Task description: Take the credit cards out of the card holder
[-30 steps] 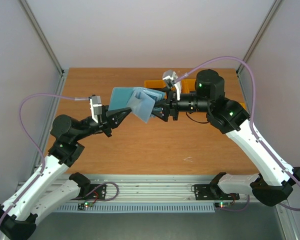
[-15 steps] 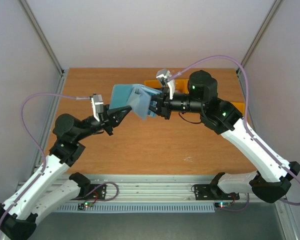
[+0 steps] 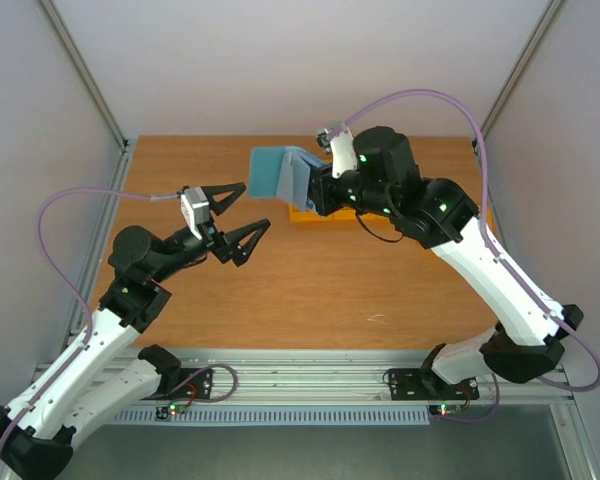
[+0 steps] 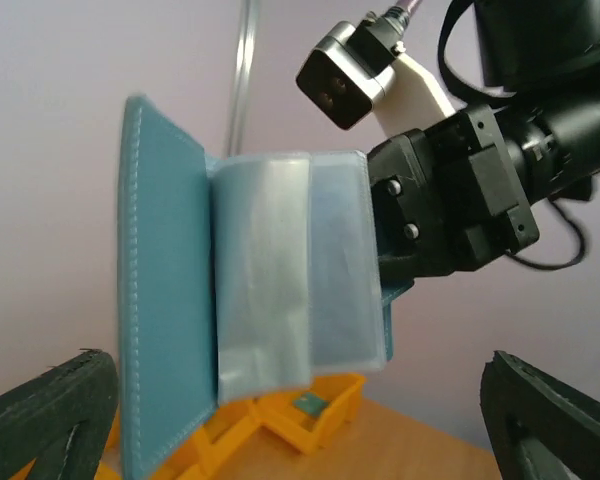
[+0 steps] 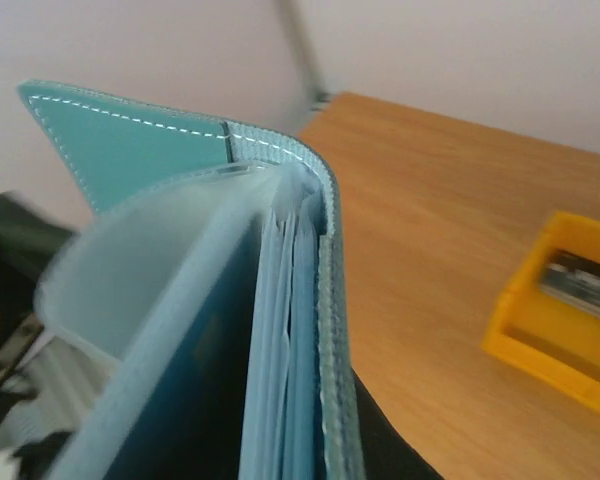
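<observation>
Holding the card holder open in mid-air above the desk's far side: right gripper clamped on one panel. Left gripper spread wide, nearby, not touching.

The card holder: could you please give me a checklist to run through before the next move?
1. Right gripper has the card holder: ok, clamped on one edge, holding it in the air.
2. Left gripper ready: ok, jaws wide open, apart from the holder.
3. Holder opened: ok, one cover is folded back and the clear sleeves face the left wrist view.
4. Card edge to pinch: cannot tell, no credit card clearly sticks out of the sleeves.
5. Path from left gripper to holder: ok, nothing lies between them; the yellow bin sits lower, on the table.
</observation>
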Tool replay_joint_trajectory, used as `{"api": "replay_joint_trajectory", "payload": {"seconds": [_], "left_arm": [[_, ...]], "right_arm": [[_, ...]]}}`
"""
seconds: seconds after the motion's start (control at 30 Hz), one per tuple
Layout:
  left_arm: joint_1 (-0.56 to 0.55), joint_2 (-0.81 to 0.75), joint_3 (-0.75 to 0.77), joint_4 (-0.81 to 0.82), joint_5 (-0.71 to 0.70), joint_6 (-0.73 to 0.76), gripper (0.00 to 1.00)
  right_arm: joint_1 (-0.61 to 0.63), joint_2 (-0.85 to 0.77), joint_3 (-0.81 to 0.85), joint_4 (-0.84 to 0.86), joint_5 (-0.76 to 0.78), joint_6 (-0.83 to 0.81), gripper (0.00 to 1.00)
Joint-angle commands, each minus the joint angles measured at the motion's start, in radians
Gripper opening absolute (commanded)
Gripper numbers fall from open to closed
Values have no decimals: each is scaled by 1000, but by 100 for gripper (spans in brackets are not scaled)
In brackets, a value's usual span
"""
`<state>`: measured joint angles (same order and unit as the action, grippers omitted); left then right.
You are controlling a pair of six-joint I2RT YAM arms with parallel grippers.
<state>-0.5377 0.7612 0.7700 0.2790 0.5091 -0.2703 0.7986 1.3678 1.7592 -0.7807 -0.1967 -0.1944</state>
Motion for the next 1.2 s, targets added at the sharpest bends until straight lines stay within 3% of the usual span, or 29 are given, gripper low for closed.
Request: {"api": "replay_joint_trajectory", "payload": {"seconds": [0.0,0.1,0.27,0.43,0.67,0.87,1.17], "left_arm": [[4,12,-20,8,-135,154,99],[3,16,-30,1,-148,195,99],[3,19,-51,-15,-160,207,99],[6,15,-67,-45,-239,211,99],[38,16,-83,-48,-375,217,92],[95,-5,-82,-24,-160,144,96],[117,-9,-66,47,268,47,96]], "right_arm": [[104,144,215,-330,526,81,1],[179,275,375,-455,643,81,1],[227,421,569,-554,636,69,1],[228,402,563,-544,611,54,1],[212,286,449,-435,383,-44,1],[165,161,313,-349,82,-133,1],[157,32,197,-297,-140,-269,1]]}}
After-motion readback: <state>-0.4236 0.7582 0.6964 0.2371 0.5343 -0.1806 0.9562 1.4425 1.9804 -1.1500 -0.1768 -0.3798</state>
